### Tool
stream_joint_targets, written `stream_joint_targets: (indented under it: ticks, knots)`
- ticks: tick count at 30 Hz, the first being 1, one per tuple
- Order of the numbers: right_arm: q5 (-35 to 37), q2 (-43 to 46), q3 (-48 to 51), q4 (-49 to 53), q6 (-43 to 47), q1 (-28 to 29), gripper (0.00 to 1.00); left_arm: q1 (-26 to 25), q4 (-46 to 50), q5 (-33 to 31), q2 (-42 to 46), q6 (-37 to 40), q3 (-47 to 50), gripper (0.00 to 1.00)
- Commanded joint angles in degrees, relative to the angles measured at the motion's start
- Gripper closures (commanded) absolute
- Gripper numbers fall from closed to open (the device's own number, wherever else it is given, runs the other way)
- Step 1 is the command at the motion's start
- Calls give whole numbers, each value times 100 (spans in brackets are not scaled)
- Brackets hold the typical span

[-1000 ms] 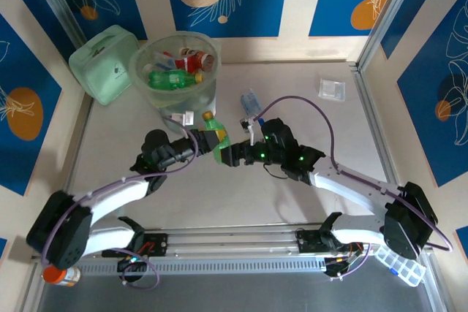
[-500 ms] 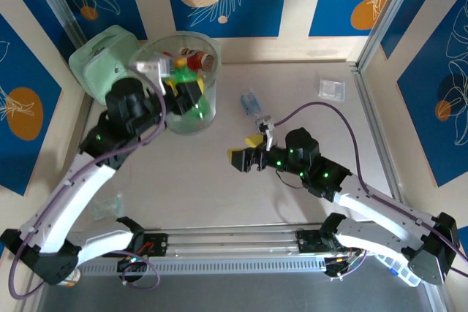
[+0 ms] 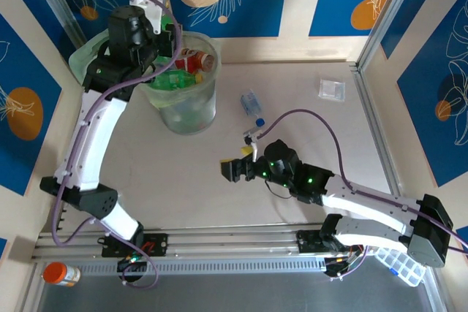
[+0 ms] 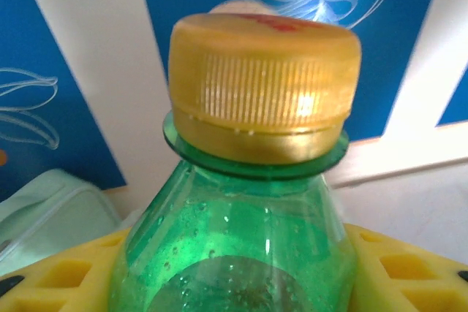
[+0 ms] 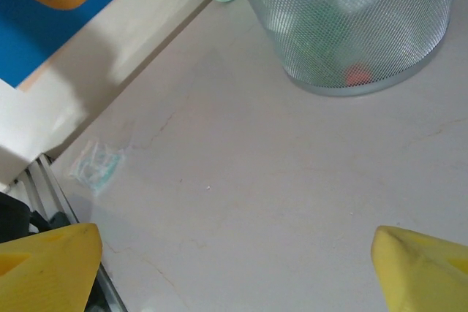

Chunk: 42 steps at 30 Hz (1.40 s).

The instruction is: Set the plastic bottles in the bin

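Over the far left rim of the tall round translucent pale-green bin (image 3: 191, 111) with its thin clear liner, our left gripper (image 3: 165, 33) hangs clamped on a green plastic bottle (image 4: 241, 246) with a yellow ribbed cap (image 4: 263, 85); we judge this one a release away from being binned; inside the bin we already count several bottles (image 3: 175, 80), green ones and red-labelled ones, so the greater part of the job looks done; left over, as far as we see, are a small clear bottle (image 3: 251, 102) with a blue cap lying on the pale table (image 3: 168, 173) just right of the bin, and an orange-capped bottle (image 3: 61, 274) beyond the near rail at the left corner, off the tabletop; our right gripper (image 3: 232, 167) hovers over bare table in the middle, jaws wide apart and holding nothing; the overhead view gives us the whole count and where each arm stands; the left wrist view adds the close grip, yellow finger pads (image 4: 409, 275) on both sides of the green bottle's shoulder; the right wrist view adds the yellow fingertips (image 5: 45, 268) spread with nothing between, the bin's textured wall from low down with green and orange shapes blurred inside, and a scrap of clear wrapper (image 5: 95, 166) on the table, plain from that low angle
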<state>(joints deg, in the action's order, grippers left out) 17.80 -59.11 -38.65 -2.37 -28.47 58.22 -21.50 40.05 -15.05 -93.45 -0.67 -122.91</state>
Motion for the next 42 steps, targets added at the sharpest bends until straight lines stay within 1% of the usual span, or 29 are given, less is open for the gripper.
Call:
stream_joint_targets:
  ticks: [1,4,7,10,15,19,21,23,25,27,29,31,35,42]
  knots:
    - [362,-188,-121,-132,250,184,5,417,505,-95,-486,423,-599,59]
    - [650,-381,-250,-97,413,444,5,474,632,-112,-885,675,-798,57]
    - [851,-583,-341,-110,554,627,5,561,597,-168,-1190,723,-814,57]
    - [894,-772,-403,-119,601,697,5,671,589,-7,-1470,721,-888,57]
    - [1111,-892,-472,-69,658,779,5,695,1005,218,-1965,915,-1178,57]
    - [1146,-848,-449,-83,632,787,5,608,1036,137,-2139,1129,-1055,56]
    - [1188,-815,-434,-79,618,796,5,535,1043,55,-2217,1274,-991,52]
    - [1233,-778,-410,-82,616,800,5,524,1074,113,-2304,1277,-998,49]
    - [1278,-747,-401,-88,601,804,5,516,1130,230,-2389,1230,-1049,41]
    - [1270,-749,-400,-92,621,801,5,515,1221,333,-2490,1102,-1167,30]
    - [1270,-774,-446,-40,623,801,5,504,1276,437,-2553,1010,-1258,23]
    - [1295,-825,-469,-9,638,803,5,463,1254,481,-2547,977,-1270,19]
    - [1377,-874,-520,55,641,804,5,427,1218,825,-2447,907,-1270,13]
    - [1454,-904,-538,70,667,798,5,322,1032,916,-2120,816,-1270,8]
